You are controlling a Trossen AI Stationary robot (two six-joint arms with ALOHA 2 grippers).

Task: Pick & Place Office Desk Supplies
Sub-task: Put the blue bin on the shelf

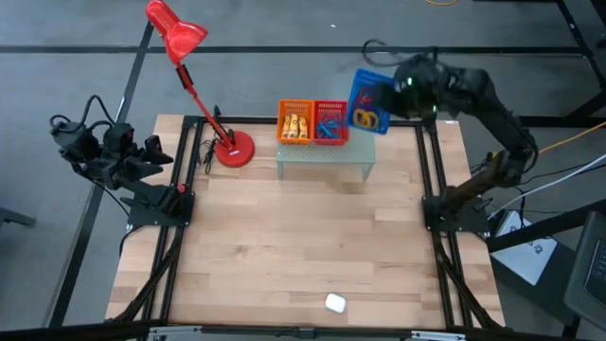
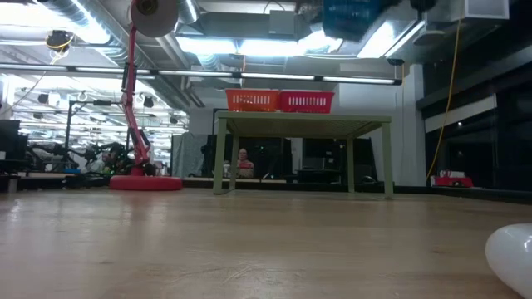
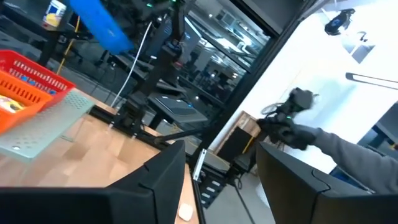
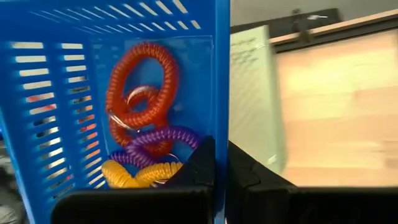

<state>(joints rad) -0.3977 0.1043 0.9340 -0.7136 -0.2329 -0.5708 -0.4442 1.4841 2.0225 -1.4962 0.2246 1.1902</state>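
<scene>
A small white object (image 1: 335,303) lies near the tabletop's (image 1: 284,246) front edge. On the riser (image 1: 325,157) at the back edge, orange basket (image 1: 294,121) and red basket (image 1: 330,122) look placed. Right gripper (image 4: 221,163) pinches the blue basket's (image 1: 370,102) wall, holding it aloft by the back right corner, coiled loops (image 4: 142,99) inside; setting it down remains. Left gripper (image 3: 221,163), spread, waits off the left edge.

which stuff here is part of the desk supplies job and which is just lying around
Part of the job:
- blue basket with coiled loops, pinched at its wall by the right gripper
- orange basket with yellow tubes
- red basket holding blue pieces

Just lying about:
- red desk lamp
- pale green riser under the baskets
- small white object near the table's front edge
</scene>
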